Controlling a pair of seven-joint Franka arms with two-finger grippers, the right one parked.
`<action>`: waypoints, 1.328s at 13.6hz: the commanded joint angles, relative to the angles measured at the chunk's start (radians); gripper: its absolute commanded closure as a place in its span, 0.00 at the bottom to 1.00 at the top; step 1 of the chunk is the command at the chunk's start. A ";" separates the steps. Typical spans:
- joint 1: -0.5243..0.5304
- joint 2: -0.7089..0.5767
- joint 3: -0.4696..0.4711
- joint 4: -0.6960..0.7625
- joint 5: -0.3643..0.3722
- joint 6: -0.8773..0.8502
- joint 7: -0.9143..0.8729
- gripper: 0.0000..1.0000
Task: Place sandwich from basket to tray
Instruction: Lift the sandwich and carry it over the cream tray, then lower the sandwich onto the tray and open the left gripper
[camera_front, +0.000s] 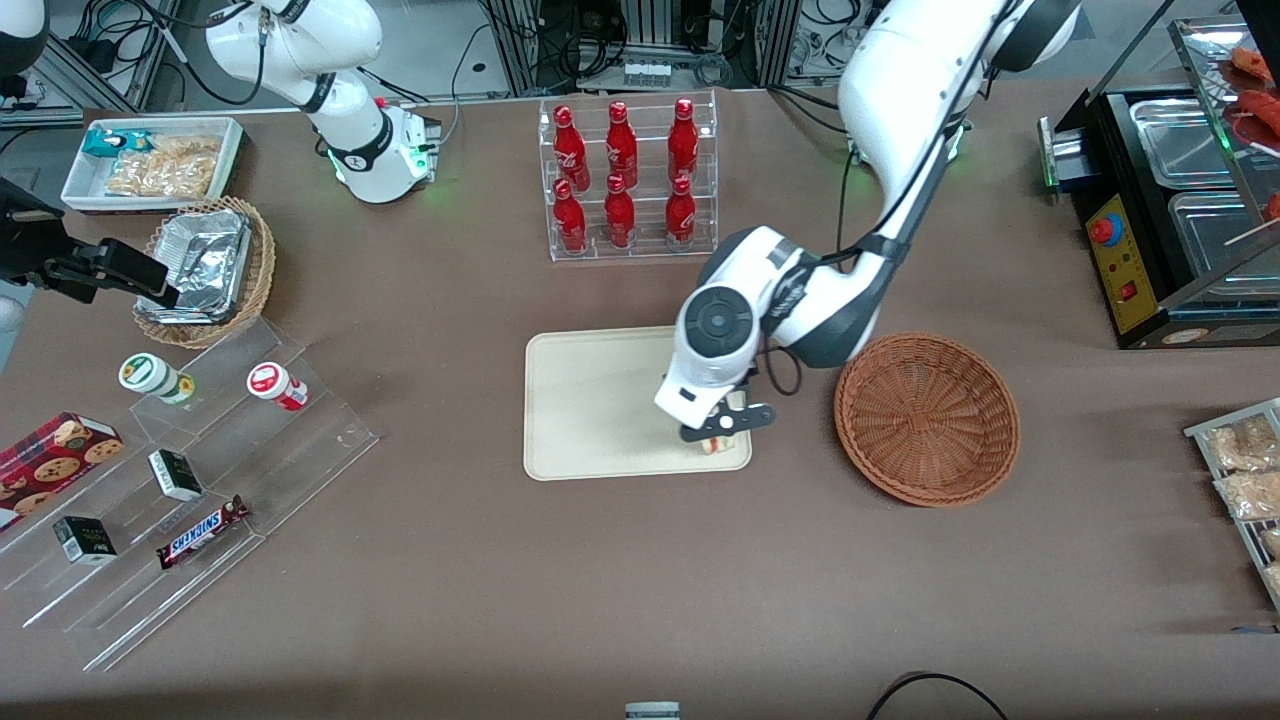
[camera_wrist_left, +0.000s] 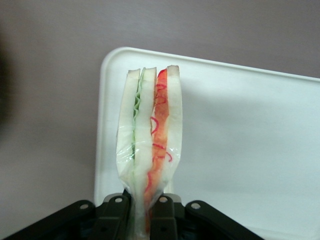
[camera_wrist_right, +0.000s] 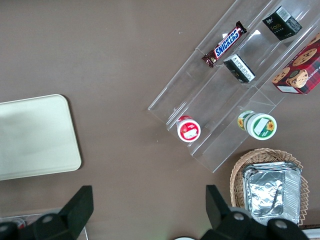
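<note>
Holding the small triangular wedge of pale white bread with red and green filling, the sandwich (camera_wrist_left: 150, 145), I have my end effector (camera_front: 722, 432) low over the flat cream-beige rectangular tray (camera_front: 590, 400), at the tray's corner nearest the front camera and toward the round reddish-brown woven wicker basket (camera_front: 928, 418). My fingers (camera_wrist_left: 117, 210) are clamped on the narrow end of the clear-wrapped wedge, and the wrist view shows the bread layers standing edge-on above the tray's pale surface with its rounded corner just beside them. The basket sits empty on the brown bench (camera_front: 640, 600), beside the tray, so I judge the carry still under way and the placing step yet to come. Whether the sandwich already touches the tray I cannot tell. The next move, as I see it, calls for a short gentle lowering, parting my fingers, then lifting straight up so the wedge settles inside the rim, not across it
</note>
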 joint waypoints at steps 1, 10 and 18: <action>-0.054 0.076 0.011 0.074 -0.005 0.053 -0.062 0.94; -0.082 0.127 -0.033 0.076 -0.005 0.144 -0.073 0.93; -0.074 0.123 -0.033 0.077 -0.007 0.164 -0.079 0.00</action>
